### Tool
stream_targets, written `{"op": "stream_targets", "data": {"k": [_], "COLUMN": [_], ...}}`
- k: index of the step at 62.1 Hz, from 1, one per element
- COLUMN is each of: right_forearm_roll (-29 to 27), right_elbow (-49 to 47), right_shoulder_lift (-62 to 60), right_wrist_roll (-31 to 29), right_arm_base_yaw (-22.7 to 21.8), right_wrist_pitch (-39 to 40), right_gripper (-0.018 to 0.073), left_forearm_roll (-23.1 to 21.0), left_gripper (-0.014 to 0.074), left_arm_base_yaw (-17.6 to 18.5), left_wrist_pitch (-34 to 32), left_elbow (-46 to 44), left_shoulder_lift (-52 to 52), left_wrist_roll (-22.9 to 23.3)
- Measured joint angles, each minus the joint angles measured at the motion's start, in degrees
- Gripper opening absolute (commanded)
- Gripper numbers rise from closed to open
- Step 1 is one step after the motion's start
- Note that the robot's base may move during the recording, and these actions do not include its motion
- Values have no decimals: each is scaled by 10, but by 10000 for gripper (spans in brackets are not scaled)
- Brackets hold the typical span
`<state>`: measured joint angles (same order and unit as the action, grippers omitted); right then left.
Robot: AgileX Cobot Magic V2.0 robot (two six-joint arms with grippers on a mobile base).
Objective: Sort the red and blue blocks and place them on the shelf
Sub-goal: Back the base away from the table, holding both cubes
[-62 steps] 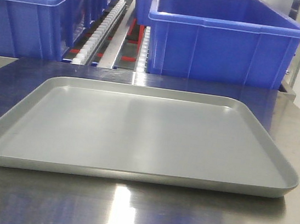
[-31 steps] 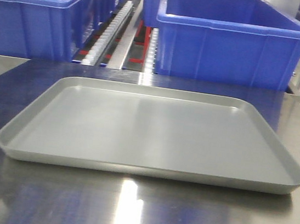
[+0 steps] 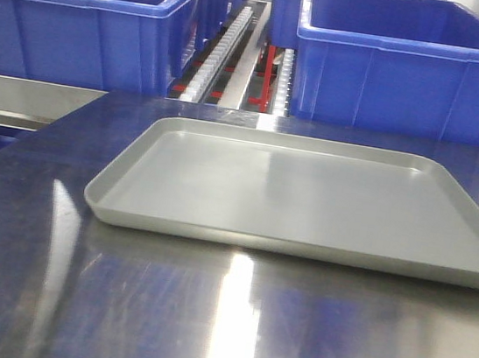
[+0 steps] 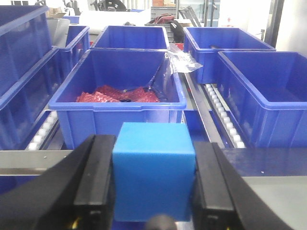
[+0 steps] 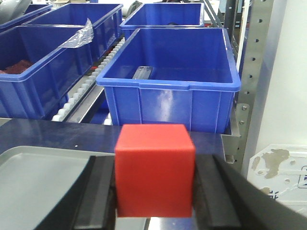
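Observation:
My left gripper [image 4: 153, 184] is shut on the blue block [image 4: 153, 167], held up in front of a blue bin [image 4: 120, 103] with red scraps inside. My right gripper [image 5: 154, 189] is shut on the red block [image 5: 154, 167], held above the table edge beside the grey tray [image 5: 38, 182], facing an empty blue bin [image 5: 170, 81]. The shelf's roller rails [image 3: 226, 49] run between the bins in the front view, also in the left wrist view [image 4: 223, 115]. Neither gripper nor block shows in the front view.
The grey tray [image 3: 308, 197] lies on the steel table [image 3: 160, 310]. Two blue bins [image 3: 93, 14] [image 3: 405, 64] stand on the rack behind it. More bins [image 4: 225, 45] sit further back. A rack upright [image 5: 252, 62] and white wall are at the right.
The front view has shifted left: the tray and bins have slid to the right in the picture. The tray holds nothing throughout.

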<state>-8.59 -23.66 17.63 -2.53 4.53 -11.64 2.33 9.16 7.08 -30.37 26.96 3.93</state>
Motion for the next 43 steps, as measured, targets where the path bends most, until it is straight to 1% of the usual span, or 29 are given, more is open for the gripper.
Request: {"op": "stream_targets", "data": {"k": [43], "right_forearm_roll": [0], "right_elbow": [0], "right_shoulder_lift": [0], "right_wrist_roll": [0], "right_arm_base_yaw": [0], "right_wrist_pitch": [0], "right_gripper": [363], "left_forearm_roll": [0], "left_gripper": [188], "left_arm_base_yaw": [0], "left_wrist_pitch": [0], "left_elbow": [0], "left_shoulder_lift": [0], "left_wrist_roll": [0]}}
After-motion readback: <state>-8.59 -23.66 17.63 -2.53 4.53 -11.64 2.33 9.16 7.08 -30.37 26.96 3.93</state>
